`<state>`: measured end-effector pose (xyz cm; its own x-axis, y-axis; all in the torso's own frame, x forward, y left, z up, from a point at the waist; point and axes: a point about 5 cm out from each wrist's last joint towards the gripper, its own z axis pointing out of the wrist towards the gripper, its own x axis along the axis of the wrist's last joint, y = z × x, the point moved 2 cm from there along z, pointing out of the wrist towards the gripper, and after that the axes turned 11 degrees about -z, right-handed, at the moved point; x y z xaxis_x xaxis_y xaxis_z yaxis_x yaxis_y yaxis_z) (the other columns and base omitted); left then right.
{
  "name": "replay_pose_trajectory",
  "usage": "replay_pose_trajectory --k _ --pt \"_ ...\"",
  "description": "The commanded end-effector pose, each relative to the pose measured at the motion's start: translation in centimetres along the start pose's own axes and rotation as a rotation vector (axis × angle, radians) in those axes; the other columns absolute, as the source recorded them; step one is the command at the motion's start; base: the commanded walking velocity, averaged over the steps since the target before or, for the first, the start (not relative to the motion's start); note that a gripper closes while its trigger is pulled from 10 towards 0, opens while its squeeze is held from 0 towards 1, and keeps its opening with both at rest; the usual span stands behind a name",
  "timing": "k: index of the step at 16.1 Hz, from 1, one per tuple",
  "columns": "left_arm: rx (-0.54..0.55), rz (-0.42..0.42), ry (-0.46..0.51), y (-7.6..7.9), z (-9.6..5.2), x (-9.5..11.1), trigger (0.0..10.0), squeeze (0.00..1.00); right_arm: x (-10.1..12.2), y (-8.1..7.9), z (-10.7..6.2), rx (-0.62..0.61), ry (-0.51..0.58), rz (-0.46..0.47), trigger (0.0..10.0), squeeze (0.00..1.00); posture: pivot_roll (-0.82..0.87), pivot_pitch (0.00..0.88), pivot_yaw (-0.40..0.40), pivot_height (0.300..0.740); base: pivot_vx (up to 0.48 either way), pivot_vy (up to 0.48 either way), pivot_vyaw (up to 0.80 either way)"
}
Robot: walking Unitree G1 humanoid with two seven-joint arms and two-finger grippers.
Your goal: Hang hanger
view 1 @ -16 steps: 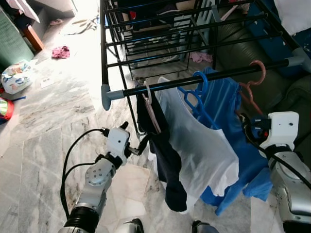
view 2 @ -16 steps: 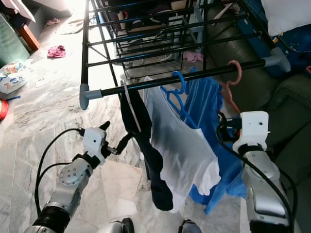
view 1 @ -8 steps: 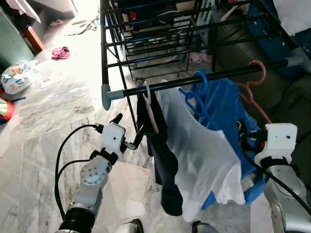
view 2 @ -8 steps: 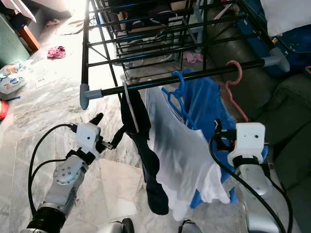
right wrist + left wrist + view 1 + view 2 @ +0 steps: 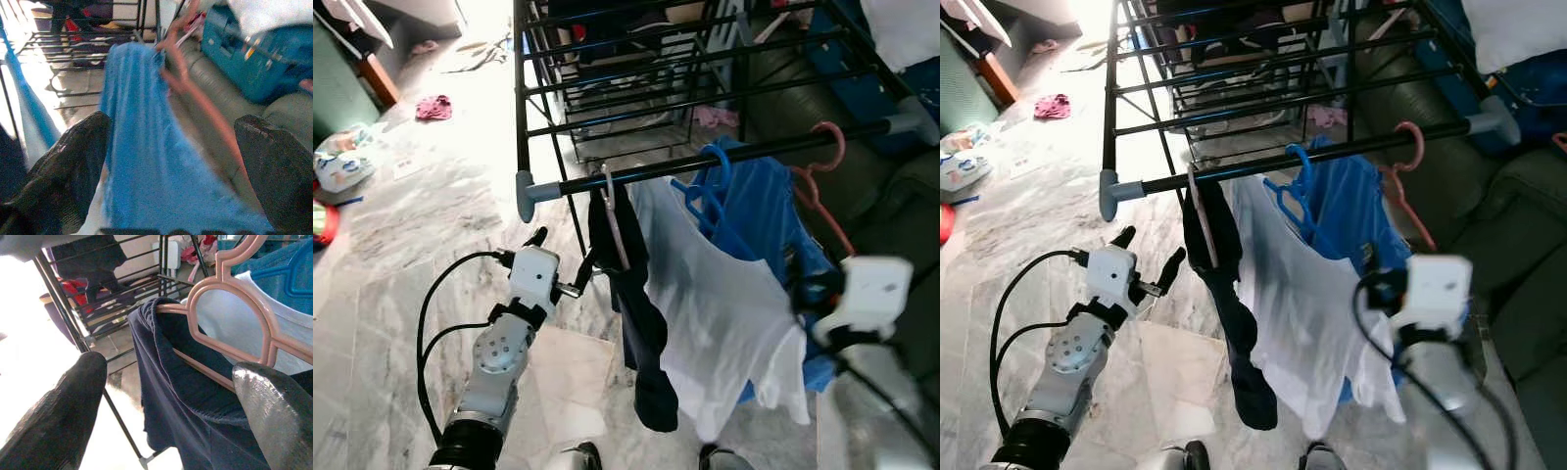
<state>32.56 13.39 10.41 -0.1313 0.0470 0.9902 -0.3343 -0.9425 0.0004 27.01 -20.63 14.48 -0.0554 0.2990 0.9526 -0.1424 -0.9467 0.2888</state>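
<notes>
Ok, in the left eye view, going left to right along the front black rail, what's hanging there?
Pale pink hanger with the dark navy garment → white T-shirt on the blue plastic hanger → blue garment → salmon pink hanger.

Pink hanger (image 5: 230, 308) carries navy garment (image 5: 631, 294), beside white shirt (image 5: 715, 304) and blue shirt (image 5: 142, 147).

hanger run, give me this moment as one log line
task: hang hanger | pink hanger with dark garment on rack bar | left gripper open beside it, holding nothing | right gripper open near blue garment
</notes>
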Motion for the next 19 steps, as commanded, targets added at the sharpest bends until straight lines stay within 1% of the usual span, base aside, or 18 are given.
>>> replay_pose_trajectory --k 1,2,4,7,9,10,14,19 --pt "0.012 -0.022 -0.021 -0.2 -0.3 -0.5 10.0 0.00 0.2 -0.5 -0.2 0.005 0.000 0.012 10.0 0.00 -0.13 0.143 0.102 0.740 0.000 0.000 0.00" --pt "0.005 -0.022 -0.019 0.0 -0.2 -0.4 10.0 0.00 0.0 -0.9 -0.1 0.017 -0.008 0.020 10.0 0.00 -0.12 0.141 0.102 0.740 0.000 0.000 0.00" --pt "0.000 -0.005 -0.019 0.2 -0.1 -0.4 10.0 0.00 -0.1 -1.0 0.0 0.016 -0.012 -0.002 10.0 0.00 -0.12 0.132 0.102 0.740 0.000 0.000 0.00" --pt "0.034 0.013 -0.034 -0.1 0.0 -0.7 10.0 0.00 -0.2 -0.7 0.1 -0.004 -0.014 0.007 10.0 0.00 -0.12 0.115 0.104 0.740 0.000 0.000 0.00" --pt "0.048 0.011 -0.036 -0.1 0.1 -0.7 10.0 0.00 -0.3 -0.8 0.1 -0.003 -0.017 0.014 10.0 0.00 -0.12 0.106 0.103 0.740 0.000 0.000 0.00" --pt "0.056 0.010 -0.042 -0.1 0.3 -0.7 10.0 0.00 -0.4 -1.1 0.2 0.009 -0.023 0.026 10.0 0.00 -0.12 0.095 0.101 0.740 0.000 0.000 0.00" --pt "0.063 0.000 -0.047 0.2 0.7 -0.8 10.0 0.00 -0.5 -1.5 0.4 0.027 -0.026 0.032 10.0 0.00 -0.13 0.086 0.101 0.740 -0.268 0.000 0.00" --pt "0.068 0.001 -0.048 0.3 1.2 -0.8 10.0 0.00 -0.7 -1.6 0.6 0.025 -0.030 0.032 10.0 0.00 -0.13 0.079 0.109 0.740 -0.307 0.000 0.00"
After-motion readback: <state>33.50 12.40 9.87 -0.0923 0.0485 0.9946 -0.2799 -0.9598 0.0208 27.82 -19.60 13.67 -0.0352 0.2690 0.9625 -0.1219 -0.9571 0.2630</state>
